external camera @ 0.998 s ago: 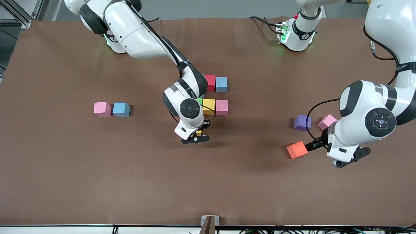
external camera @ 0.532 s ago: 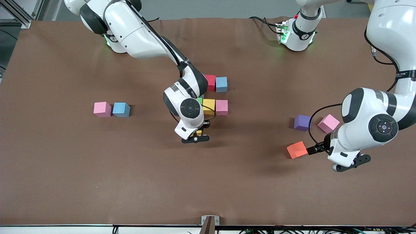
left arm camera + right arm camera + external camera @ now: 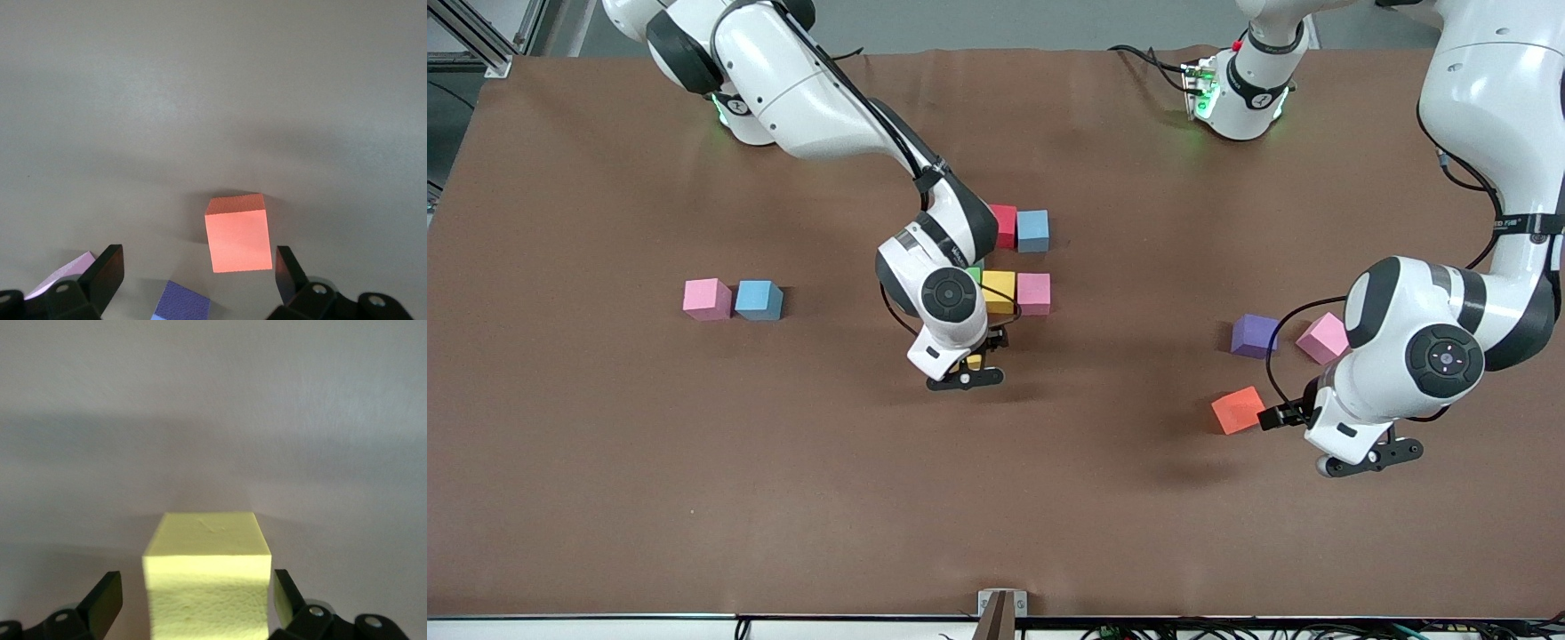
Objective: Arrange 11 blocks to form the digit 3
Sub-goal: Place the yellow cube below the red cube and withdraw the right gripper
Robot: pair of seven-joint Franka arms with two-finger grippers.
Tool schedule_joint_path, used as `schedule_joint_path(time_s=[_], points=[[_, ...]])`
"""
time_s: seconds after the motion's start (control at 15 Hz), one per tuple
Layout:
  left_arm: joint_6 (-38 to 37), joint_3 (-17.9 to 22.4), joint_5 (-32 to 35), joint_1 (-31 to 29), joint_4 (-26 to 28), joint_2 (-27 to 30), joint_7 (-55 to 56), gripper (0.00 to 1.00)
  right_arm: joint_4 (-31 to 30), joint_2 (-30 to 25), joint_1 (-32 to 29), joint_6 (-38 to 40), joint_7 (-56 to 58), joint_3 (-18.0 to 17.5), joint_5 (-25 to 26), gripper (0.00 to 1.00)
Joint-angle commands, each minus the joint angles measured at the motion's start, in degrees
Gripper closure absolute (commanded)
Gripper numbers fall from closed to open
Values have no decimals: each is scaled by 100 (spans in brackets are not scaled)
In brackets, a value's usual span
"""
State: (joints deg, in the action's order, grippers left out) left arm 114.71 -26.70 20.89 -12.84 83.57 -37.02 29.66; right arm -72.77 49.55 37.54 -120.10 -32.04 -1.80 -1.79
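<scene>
**Digit 3 build: most of the blocks in place**

Progress check. The digit 3 (image 3: 1009, 262) is taking shape mid-bench: a red block (image 3: 1003, 225) and a blue block (image 3: 1033, 230) sit touching in the row farthest from the front camera, and nearer to it there's a row with a green block (image 3: 975, 275) (mostly hidden by the arm), a yellow block (image 3: 999, 291) and a pink block (image 3: 1034, 293). Whether more cubes sit under the right arm's wrist, I can't tell.

The right gripper (image 3: 971, 363) is low at the near edge of that cluster, jaws spread with a second yellow block (image 3: 207, 583) sitting between them, not squeezed as far as the right wrist view shows. Looks to me like that one is just being placed.

The left gripper (image 3: 199, 280) hovers by the orange block (image 3: 1238, 410) toward the left arm's end of the bench, jaws wide open, nothing held. Guessing orange is next.

Loose ones left: a purple block (image 3: 1254, 334) and a pink cube (image 3: 1321, 339) just beside the orange, plus a pink and blue pair (image 3: 733, 299) toward the right arm's end. So roughly two to go by my count.

Labels: there's small print on the left arm's band, too tiny to read.
</scene>
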Motion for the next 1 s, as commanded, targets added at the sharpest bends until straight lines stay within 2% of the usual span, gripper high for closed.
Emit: schedule_joint_path(time_s=[0.0,0.27,0.47,0.73,0.93], points=[[34,-28,117,-8,-51,-33,-154,0,-176,-848,-19,545,-21,30,-85,0],[174,-28,117,-17,1,-77,-145,0,-202,-1902,-106,2180,5,21,-85,0],[271,-28,117,-35,54,-147,-136,0,-403,-2763,-326,3121,14,13,-94,0],[490,-28,117,-43,98,-270,-128,0,-1736,-4301,-826,3247,618,13,-111,0],[736,-28,99,-35,98,-463,-41,0,-2433,-5146,-1265,3317,1102,30,-120,0]])
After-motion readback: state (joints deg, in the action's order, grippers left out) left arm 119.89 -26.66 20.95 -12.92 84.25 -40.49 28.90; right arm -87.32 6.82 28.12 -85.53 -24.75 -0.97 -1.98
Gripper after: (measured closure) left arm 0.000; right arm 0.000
